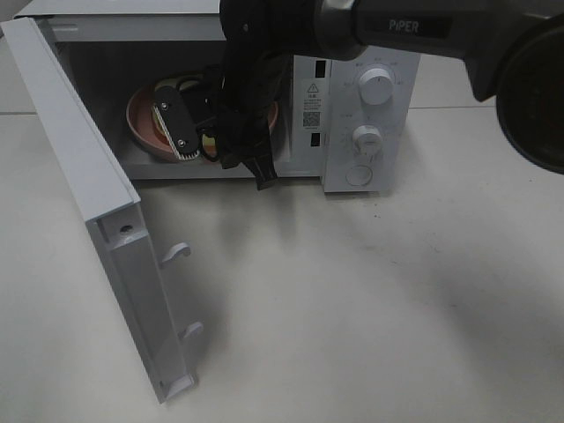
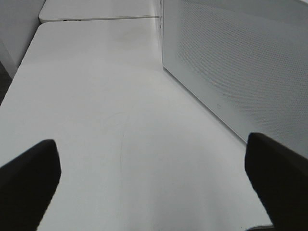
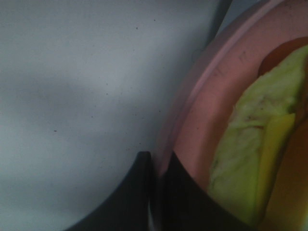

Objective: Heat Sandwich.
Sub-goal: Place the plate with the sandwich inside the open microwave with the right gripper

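A white microwave (image 1: 366, 115) stands with its door (image 1: 97, 194) swung open to the left. Inside the cavity is a round pink plate (image 1: 141, 119) carrying the sandwich (image 1: 208, 143), mostly hidden behind my right arm (image 1: 256, 79), which reaches in from the upper right. In the right wrist view my right gripper (image 3: 155, 192) is shut on the rim of the pink plate (image 3: 202, 125), and the sandwich (image 3: 252, 144) shows yellow-green filling close beside the fingers. My left gripper (image 2: 154, 192) hangs open over bare table next to the microwave's perforated side wall (image 2: 240, 62).
The open door (image 1: 132, 291) juts toward the front left, with two latch hooks (image 1: 176, 253) on its inner edge. Two knobs (image 1: 376, 86) and a round button sit on the control panel. White tabletop (image 1: 352, 308) spreads in front of the microwave.
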Controlling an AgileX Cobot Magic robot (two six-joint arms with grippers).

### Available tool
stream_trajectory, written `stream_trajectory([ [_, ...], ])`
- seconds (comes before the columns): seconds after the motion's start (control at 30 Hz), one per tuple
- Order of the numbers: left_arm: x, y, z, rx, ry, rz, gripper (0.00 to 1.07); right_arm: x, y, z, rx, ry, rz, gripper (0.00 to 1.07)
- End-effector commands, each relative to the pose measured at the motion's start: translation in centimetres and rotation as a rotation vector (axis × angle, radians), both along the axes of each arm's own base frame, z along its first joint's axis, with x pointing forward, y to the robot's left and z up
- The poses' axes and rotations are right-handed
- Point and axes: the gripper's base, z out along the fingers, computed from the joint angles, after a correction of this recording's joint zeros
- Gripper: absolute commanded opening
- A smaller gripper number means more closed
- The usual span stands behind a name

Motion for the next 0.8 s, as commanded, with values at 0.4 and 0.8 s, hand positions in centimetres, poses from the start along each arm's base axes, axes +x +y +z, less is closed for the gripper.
stream_trajectory([
  [0.4,-0.4,0.0,-0.1,-0.005,-0.025,-0.001,1.00,2.6,0.3,-1.1,0.031,-0.088,-0.030,0.02],
  [0.8,-0.4,0.0,-0.1,-0.005,-0.025,-0.001,1.00,3.6,0.1,-1.0,0.083,-0.149,-0.038,0.08],
])
